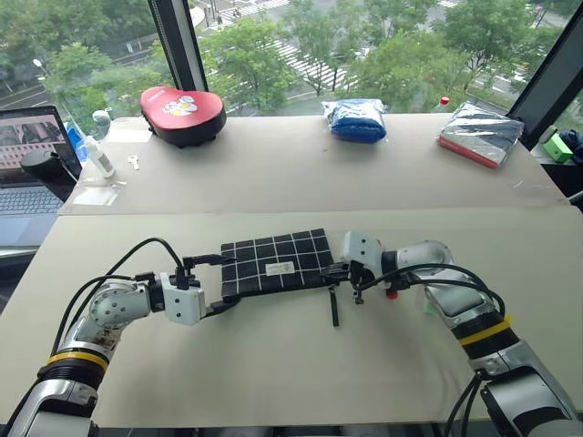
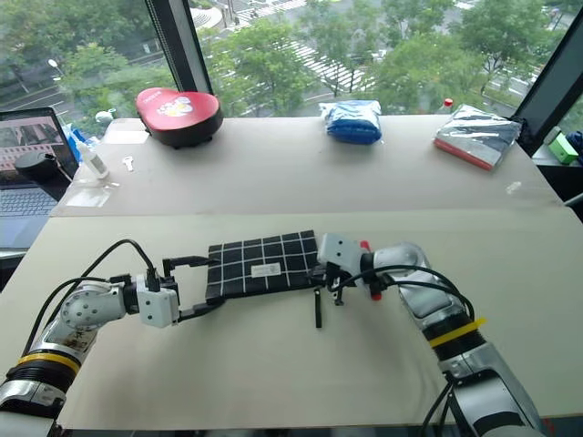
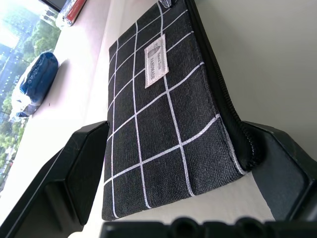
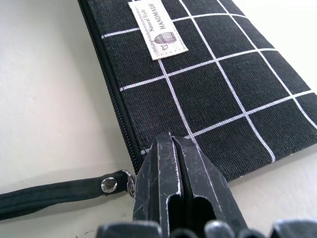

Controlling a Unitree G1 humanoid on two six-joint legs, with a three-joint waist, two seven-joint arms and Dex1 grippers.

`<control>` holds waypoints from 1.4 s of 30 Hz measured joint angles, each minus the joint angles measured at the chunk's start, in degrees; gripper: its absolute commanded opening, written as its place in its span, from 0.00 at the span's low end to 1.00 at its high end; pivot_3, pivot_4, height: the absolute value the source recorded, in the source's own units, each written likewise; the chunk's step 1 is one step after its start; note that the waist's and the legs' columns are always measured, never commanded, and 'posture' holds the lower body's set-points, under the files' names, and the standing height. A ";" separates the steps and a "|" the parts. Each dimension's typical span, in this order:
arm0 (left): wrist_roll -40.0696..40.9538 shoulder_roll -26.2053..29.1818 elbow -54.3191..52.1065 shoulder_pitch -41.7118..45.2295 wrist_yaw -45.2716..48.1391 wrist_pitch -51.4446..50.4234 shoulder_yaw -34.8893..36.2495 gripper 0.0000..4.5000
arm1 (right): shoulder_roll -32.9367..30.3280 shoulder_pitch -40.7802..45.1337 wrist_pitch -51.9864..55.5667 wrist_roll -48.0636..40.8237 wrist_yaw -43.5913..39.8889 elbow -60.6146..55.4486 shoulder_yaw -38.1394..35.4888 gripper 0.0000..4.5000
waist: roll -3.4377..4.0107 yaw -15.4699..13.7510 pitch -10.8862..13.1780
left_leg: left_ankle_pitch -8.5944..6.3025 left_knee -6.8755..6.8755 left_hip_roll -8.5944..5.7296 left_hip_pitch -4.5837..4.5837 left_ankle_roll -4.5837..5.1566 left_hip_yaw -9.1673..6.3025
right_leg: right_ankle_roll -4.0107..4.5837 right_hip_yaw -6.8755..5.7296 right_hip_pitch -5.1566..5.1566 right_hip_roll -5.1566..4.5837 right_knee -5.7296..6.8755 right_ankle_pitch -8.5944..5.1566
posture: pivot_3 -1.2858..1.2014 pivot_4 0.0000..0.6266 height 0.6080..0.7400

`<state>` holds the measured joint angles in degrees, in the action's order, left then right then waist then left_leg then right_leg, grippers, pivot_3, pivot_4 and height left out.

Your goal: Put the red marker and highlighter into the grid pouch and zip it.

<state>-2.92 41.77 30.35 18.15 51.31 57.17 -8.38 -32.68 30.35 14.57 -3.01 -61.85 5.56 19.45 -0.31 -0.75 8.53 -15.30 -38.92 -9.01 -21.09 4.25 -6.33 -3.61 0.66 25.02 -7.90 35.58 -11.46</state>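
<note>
- Beige surface (image 1: pixel 273 364) carries the grid pouch (image 1: pixel 273 262), lying flat at centre.
- My left gripper (image 1: pixel 215 283) straddles its left end, fingers spread.
- My right gripper (image 1: pixel 339 270), fingers closed, meets the zipper corner; I cannot tell whether anything is pinched.

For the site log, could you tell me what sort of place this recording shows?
Probably an upper-floor office or lab: a wide pale table beside a large window over trees and a street, with an open laptop at its edge.
</note>
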 measured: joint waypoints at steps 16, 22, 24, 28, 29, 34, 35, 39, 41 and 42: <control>3.16 -1.63 3.22 3.26 3.68 1.23 -4.41 0.00 | 0.18 -0.42 0.14 -0.02 0.41 -0.47 -0.09 0.00 | 0.00 0.07 -0.05 | 0.03 -0.02 -0.01 0.00 0.11 0.03 | -0.01 0.04 0.05 -0.02 0.09 -0.01 | 0.52 0.24 1.00; 4.60 -1.65 3.35 3.23 4.82 0.50 -4.49 0.00 | 0.67 -0.62 0.84 -0.58 0.73 -0.48 -0.56 0.00 | -0.01 0.11 -0.05 | 0.09 -0.01 -0.01 -0.01 0.23 0.04 | -0.01 0.04 0.08 -0.01 0.08 -0.01 | 0.52 0.24 1.00; 6.05 -1.66 2.45 2.67 6.03 -2.23 -4.53 0.00 | 2.24 -0.55 2.57 -1.39 1.30 0.25 -1.72 0.00 | -0.01 0.19 -0.05 | 0.09 -0.01 0.00 -0.01 0.23 0.04 | -0.01 0.05 0.08 0.00 0.10 -0.01 | 0.52 0.24 1.00; 10.47 -1.51 -1.15 0.29 9.70 -9.13 -4.78 0.00 | 5.05 -0.43 8.49 -6.85 1.67 0.98 -5.33 0.25 | 0.00 0.48 -0.05 | 0.08 0.03 0.01 -0.07 0.26 0.08 | -0.01 0.13 0.10 0.00 0.12 -0.01 | 0.52 0.24 1.00; 11.38 -1.48 -2.02 -0.21 10.37 -10.83 -4.68 0.00 | 5.64 -0.27 10.10 -8.59 1.67 1.01 -6.67 0.33 | 0.00 0.61 -0.05 | 0.08 0.04 0.00 -0.10 0.27 0.08 | -0.01 0.15 0.10 0.00 0.16 -0.01 | 0.52 0.24 1.00; 16.05 -2.94 -5.97 -2.45 11.40 -21.19 -3.19 0.00 | 7.00 2.62 16.45 -16.40 3.29 0.37 -14.61 0.70 | 0.00 1.02 -0.03 | 0.08 0.07 0.02 -0.18 0.26 0.08 | -0.01 0.14 0.16 0.02 0.16 -0.01 | 0.52 0.24 1.00; 16.85 -3.45 -7.00 -2.70 11.35 -23.77 -2.76 0.00 | 7.60 3.13 19.25 -19.10 4.22 -0.17 -16.96 0.79 | -0.01 1.02 -0.02 | 0.09 0.06 0.03 -0.22 0.26 0.07 | -0.01 0.13 0.17 0.03 0.16 -0.01 | 0.52 0.24 1.00; 19.53 -5.33 -10.76 -2.76 9.82 -31.46 -0.74 0.00 | 7.52 5.11 25.79 -26.52 7.42 -1.79 -24.43 0.86 | 0.00 0.84 0.00 | 0.10 0.02 0.02 -0.33 0.25 0.06 | 0.00 0.14 0.22 0.01 0.16 0.00 | 0.52 0.24 1.00; 20.68 -6.45 -13.00 -2.74 7.76 -36.01 0.58 0.00 | 5.70 5.46 26.38 -27.62 9.42 -3.05 -27.59 0.86 | 0.00 0.73 0.00 | 0.09 0.03 0.02 -0.33 0.25 0.06 | 0.00 0.13 0.22 0.02 0.16 0.00 | 0.52 0.24 1.00; 21.05 -6.90 -13.98 -2.73 6.72 -37.90 1.15 0.00 | 4.43 5.39 26.40 -27.53 10.35 -3.29 -28.51 0.86 | 0.00 0.70 0.00 | 0.08 0.04 0.01 -0.34 0.26 0.06 | 0.00 0.13 0.22 0.01 0.15 0.00 | 0.52 0.24 1.00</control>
<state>18.13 34.87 16.37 15.42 58.02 19.27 -7.23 -28.25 35.74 40.97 -30.54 -51.51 2.27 -9.06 -0.31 -0.05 8.53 -15.22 -38.88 -9.00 -21.43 4.51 -6.26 -3.61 0.79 25.25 -7.89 35.73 -11.46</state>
